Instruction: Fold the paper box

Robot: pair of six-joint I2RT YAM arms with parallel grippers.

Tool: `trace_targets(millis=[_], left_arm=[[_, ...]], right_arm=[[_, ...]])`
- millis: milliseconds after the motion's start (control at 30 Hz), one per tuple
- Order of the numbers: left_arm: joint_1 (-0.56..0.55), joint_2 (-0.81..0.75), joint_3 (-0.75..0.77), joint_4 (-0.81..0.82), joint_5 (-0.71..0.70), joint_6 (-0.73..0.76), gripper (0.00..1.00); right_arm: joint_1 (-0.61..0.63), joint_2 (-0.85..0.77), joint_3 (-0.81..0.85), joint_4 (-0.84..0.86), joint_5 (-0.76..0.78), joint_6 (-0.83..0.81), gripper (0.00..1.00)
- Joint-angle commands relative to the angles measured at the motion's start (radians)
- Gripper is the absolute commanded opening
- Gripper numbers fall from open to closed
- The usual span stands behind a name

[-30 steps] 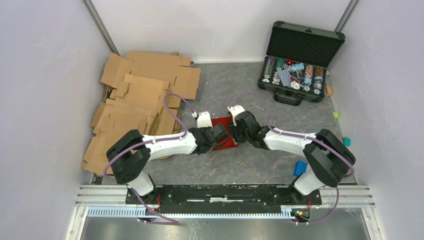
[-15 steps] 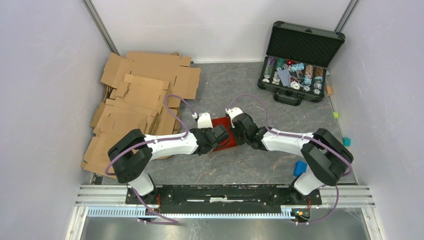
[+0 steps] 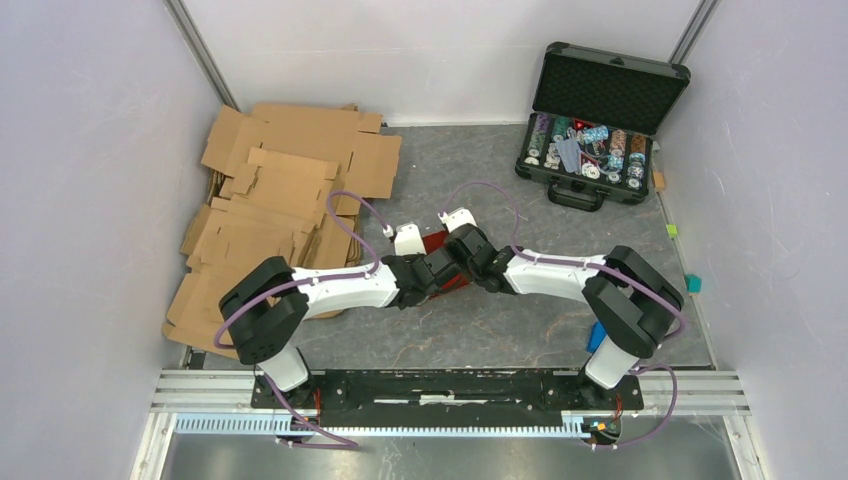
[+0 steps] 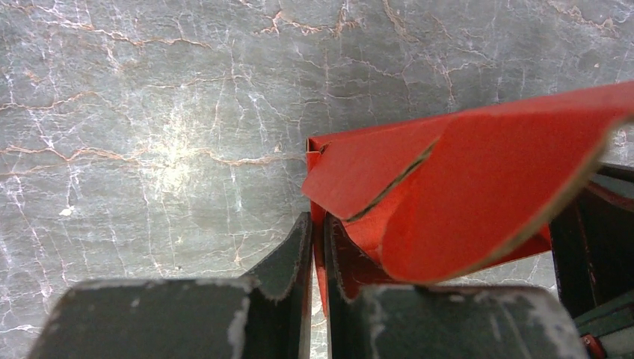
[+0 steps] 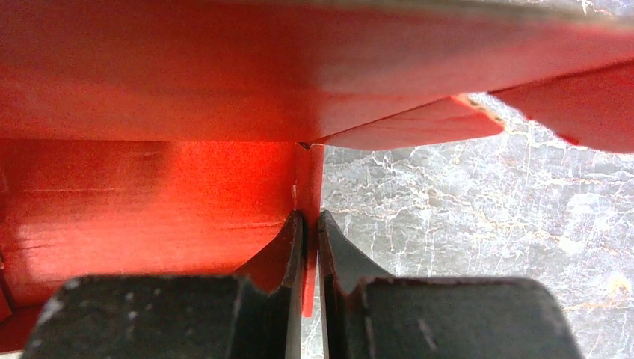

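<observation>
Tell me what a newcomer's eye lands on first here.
The bright red paper box in the middle of the table, where both arms meet: the left jaws and the right jaws are each shut on a thin red wall of it. Next, the open black case of poker chips at the far right corner, and the heap of brown cardboard sheets at the far left.
</observation>
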Motion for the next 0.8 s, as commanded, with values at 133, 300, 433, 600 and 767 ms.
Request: trace_targets(millis=[133,300,433,600,767], left_arm=[[-0.011,0.024,0.048,-0.066,-0.073,0.005,0.02],[-0.013,0.033,0.051,-0.064,-0.065,0.007,0.02],[-0.015,0.04,0.055,-0.066,-0.064,0.008,0.02],[-0.017,0.045,0.06,-0.064,-0.062,0.009,0.02],[-0.017,0.046,0.059,-0.065,-0.058,0.015,0.02]], right_arm=[[0.005,0.037,-0.007,-0.089,0.174,-0.055,0.21],[-0.02,-0.053,-0.07,0.003,0.098,-0.062,0.3],[-0.045,-0.057,-0.066,0.02,0.051,-0.064,0.34],[-0.051,-0.036,-0.052,0.044,-0.012,-0.053,0.34],[-0.091,-0.064,-0.094,0.11,-0.146,-0.03,0.34]])
